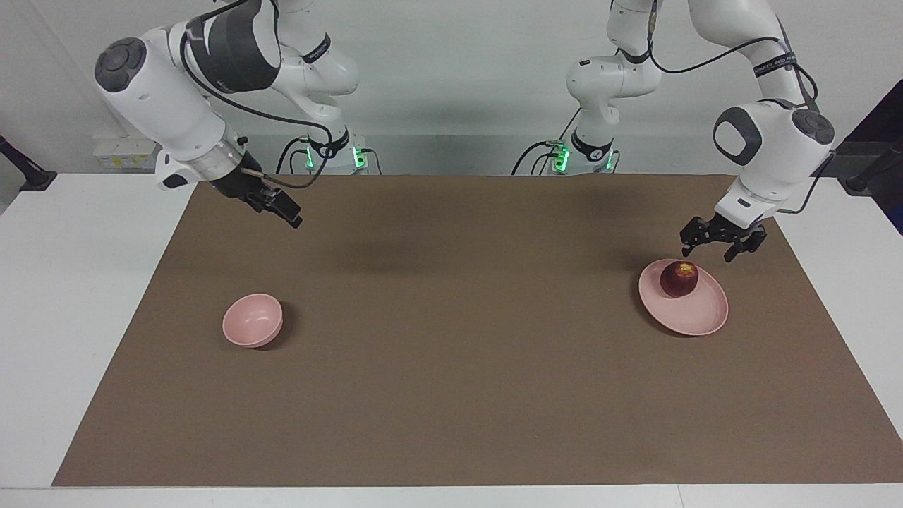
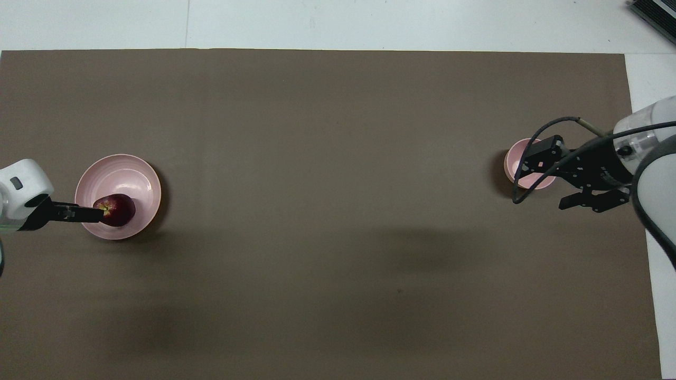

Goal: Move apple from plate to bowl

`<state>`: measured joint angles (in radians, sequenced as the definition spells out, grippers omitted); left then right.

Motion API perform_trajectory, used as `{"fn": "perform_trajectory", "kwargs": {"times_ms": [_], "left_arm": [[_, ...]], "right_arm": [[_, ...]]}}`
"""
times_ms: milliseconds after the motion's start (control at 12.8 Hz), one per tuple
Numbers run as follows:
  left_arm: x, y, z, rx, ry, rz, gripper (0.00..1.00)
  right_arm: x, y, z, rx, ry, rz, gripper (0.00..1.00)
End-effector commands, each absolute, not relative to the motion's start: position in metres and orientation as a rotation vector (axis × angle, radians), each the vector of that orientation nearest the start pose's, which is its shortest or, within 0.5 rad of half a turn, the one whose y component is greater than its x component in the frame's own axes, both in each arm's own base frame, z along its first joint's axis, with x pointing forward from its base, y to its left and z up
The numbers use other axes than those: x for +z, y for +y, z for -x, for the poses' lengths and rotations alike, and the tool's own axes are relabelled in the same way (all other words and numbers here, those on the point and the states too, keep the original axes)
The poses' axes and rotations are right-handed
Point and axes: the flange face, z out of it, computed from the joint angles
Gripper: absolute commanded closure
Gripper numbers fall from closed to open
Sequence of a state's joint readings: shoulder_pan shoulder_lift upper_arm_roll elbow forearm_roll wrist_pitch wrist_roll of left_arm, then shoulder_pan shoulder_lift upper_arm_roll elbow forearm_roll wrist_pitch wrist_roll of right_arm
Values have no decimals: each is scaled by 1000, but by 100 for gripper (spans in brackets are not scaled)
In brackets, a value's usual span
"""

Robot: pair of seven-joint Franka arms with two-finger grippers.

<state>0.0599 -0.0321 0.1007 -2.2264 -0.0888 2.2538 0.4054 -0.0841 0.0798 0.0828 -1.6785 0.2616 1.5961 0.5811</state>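
The dark red apple (image 1: 679,279) lies on the pale pink plate (image 1: 695,314) toward the left arm's end of the table, on the part of the plate nearer the robots. My left gripper (image 1: 710,250) is open and hovers just above the apple, not touching it. The overhead view shows the apple (image 2: 119,211), the plate (image 2: 119,177) and the left gripper (image 2: 97,214) over the apple's edge. The small pink bowl (image 1: 252,321) stands empty toward the right arm's end. My right gripper (image 1: 291,217) is moving high over the mat. In the overhead view the right gripper (image 2: 538,174) covers part of the bowl (image 2: 513,164).
A brown mat (image 1: 451,367) covers most of the white table (image 1: 63,296). Nothing else lies on it between the plate and the bowl.
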Motion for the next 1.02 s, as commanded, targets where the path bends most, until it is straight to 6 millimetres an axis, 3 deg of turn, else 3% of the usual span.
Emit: {"fn": "perform_trajectory", "kwargs": {"times_ms": [0, 314, 549, 784, 863, 941], "left_arm": [[373, 65, -525, -197, 301, 3203, 0], [351, 56, -528, -216, 309, 3190, 0], [344, 56, -526, -208, 309, 3189, 4], [343, 56, -524, -172, 325, 3198, 71], [345, 55, -526, -174, 345, 3194, 84], [354, 56, -530, -197, 382, 3184, 90]], "right_arm": [[520, 39, -576, 437, 1053, 2605, 0], [492, 79, -583, 586, 1270, 2349, 0], [470, 106, -575, 633, 1295, 2254, 0], [453, 122, -570, 717, 1300, 2166, 0], [447, 138, -567, 737, 1294, 2141, 0], [439, 146, -564, 751, 1319, 2092, 0]]}}
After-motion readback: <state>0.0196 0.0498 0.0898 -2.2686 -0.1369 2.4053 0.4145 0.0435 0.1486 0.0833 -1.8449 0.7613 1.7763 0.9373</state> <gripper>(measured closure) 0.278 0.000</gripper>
